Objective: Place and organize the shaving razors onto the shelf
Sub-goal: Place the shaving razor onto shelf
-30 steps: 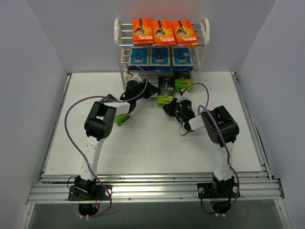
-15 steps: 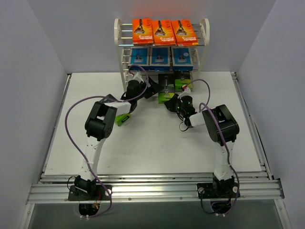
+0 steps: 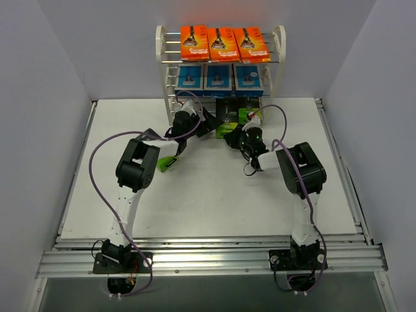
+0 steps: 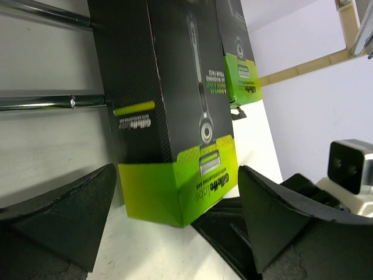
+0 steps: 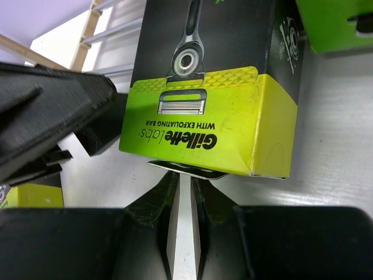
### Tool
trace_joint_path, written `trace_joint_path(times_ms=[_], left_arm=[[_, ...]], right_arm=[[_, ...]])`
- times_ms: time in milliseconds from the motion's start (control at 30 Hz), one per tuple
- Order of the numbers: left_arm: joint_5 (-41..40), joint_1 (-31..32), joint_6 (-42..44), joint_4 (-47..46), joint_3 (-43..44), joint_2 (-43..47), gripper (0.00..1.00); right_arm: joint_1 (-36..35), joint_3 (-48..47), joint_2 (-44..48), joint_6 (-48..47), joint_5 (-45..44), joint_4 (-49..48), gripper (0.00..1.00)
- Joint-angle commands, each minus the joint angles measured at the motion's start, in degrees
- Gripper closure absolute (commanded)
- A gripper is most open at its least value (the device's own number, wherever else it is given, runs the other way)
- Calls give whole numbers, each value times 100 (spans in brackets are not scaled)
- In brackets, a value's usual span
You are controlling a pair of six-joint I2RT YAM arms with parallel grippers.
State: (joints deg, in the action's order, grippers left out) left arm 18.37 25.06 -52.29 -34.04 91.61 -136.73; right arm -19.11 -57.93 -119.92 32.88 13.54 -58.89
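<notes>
A spare black-and-lime box (image 3: 166,162) lies on the desk (image 3: 208,201) beside the left forearm, well apart from the shelf (image 3: 279,39). Next comes the left gripper (image 4: 178,192), released, with its jaws spread wider than the box between them. That box (image 4: 175,116) sits at the mouth of the shelf's bottom tier. Its lime end faces the arms and its long axis runs away from them toward the silver rods. On its near right the right gripper (image 5: 182,178) is clenched, its tips meeting the lime end. Whether it pinches the small flap there, I cannot tell. The right arm is nearer, so a push along the long axis looks likely. Farthest right, another box (image 3: 249,112) stands on the tier.
</notes>
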Motion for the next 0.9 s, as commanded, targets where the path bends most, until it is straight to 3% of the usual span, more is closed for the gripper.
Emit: trace_joint_path(times_ms=[0, 400, 867], left_arm=[[61, 17, 158, -322, -12, 349, 6], [105, -27, 299, -384, -91, 375, 6], [79, -63, 299, -542, -240, 366, 6]], right_arm=[[39, -341, -58, -142, -246, -263, 90], [66, -851, -304, -159, -291, -105, 89], [189, -1238, -489, -291, -361, 1, 80]])
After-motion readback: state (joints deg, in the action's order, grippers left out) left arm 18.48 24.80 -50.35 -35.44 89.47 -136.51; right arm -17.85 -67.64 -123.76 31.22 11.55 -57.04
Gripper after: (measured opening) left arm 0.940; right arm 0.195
